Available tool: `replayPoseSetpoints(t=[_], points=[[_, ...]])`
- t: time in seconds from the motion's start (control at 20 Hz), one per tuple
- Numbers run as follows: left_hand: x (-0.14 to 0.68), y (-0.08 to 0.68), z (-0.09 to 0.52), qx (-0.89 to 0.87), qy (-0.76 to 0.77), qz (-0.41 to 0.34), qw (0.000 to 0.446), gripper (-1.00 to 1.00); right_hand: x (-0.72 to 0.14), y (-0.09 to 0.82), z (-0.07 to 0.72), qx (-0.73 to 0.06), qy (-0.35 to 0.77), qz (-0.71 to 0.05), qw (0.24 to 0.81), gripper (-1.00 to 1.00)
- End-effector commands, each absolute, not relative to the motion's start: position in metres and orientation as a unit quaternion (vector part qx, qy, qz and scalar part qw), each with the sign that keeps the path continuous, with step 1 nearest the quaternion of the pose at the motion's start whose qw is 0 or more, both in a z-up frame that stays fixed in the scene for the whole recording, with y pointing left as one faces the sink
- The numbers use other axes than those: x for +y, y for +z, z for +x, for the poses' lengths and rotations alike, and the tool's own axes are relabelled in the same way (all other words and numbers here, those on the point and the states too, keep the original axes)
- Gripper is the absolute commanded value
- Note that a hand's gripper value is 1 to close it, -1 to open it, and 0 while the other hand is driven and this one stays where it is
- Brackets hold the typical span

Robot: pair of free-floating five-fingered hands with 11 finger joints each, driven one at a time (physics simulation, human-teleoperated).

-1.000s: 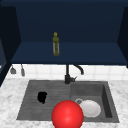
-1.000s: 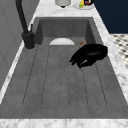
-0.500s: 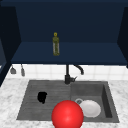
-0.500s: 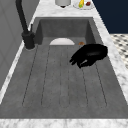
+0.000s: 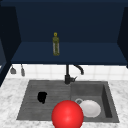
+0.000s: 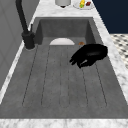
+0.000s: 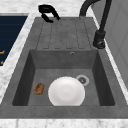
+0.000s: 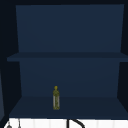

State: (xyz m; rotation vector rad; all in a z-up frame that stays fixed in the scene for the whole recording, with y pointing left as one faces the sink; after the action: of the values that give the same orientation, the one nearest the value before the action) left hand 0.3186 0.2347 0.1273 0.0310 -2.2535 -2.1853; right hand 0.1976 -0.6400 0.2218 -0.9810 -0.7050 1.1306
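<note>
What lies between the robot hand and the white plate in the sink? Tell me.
Nothing loose. In the right side view, only the bare ribbed drainboard and the basin's wall separate the robot hand from the white plate.

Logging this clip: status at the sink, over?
Left hand over the ribbed drainboard, fingers curled, holding nothing. White plate in the basin beside a small brown item. Red ball fills the front view's foreground.
</note>
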Motion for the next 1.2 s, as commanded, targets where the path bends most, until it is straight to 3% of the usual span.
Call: replayPoseSetpoints(t=[0.0, 1.15], points=[[0.235, 0.127, 0.319, -0.718, -0.696, 0.010, 0.001, 0.00, -0.609, 0.222, 0.205, -0.300, 0.512, -0.426, 0.683, -1.00], [0.235, 0.127, 0.319, -0.718, -0.696, 0.010, 0.001, 0.00, -0.434, 0.160, 0.179, -0.351, 0.512, -0.437, 0.651, -1.00]])
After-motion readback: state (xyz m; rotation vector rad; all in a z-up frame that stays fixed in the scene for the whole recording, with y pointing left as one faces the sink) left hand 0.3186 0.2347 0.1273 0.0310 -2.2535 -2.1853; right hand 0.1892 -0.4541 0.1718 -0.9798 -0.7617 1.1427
